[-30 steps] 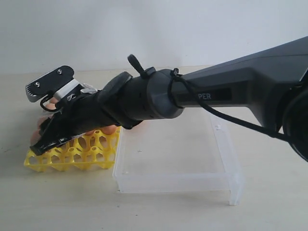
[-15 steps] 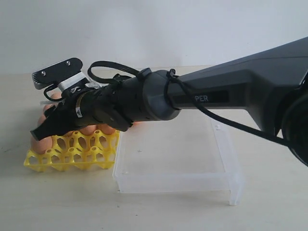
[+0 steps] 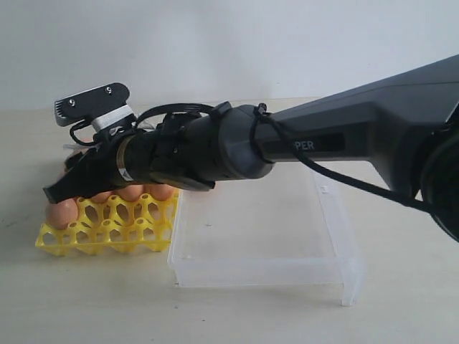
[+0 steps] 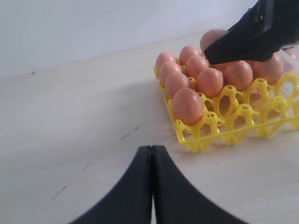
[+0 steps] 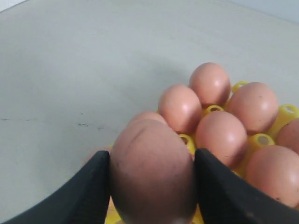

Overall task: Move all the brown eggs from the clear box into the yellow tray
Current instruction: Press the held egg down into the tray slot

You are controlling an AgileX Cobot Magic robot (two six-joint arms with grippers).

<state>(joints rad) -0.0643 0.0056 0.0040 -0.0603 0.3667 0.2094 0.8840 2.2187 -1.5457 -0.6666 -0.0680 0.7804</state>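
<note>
Right gripper [image 5: 151,161] clamped on one brown egg [image 5: 152,186], egg wedged between both jaws, apparently just above the yellow tray [image 5: 286,113]; contact unclear. Other brown eggs [image 5: 223,135] sit in cups just beyond the jaws. Left gripper [image 4: 152,182] pinched closed, tray ahead of it. Clear box [image 3: 265,272] touches the tray, behind the right jaws.

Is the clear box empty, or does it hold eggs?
It holds an egg, as far as visible: the clear box shows part of a brown egg under the right arm.

Tray [image 4: 205,140] with eggs [image 4: 209,82] in its cups — just left of the box [image 3: 265,272]
</note>
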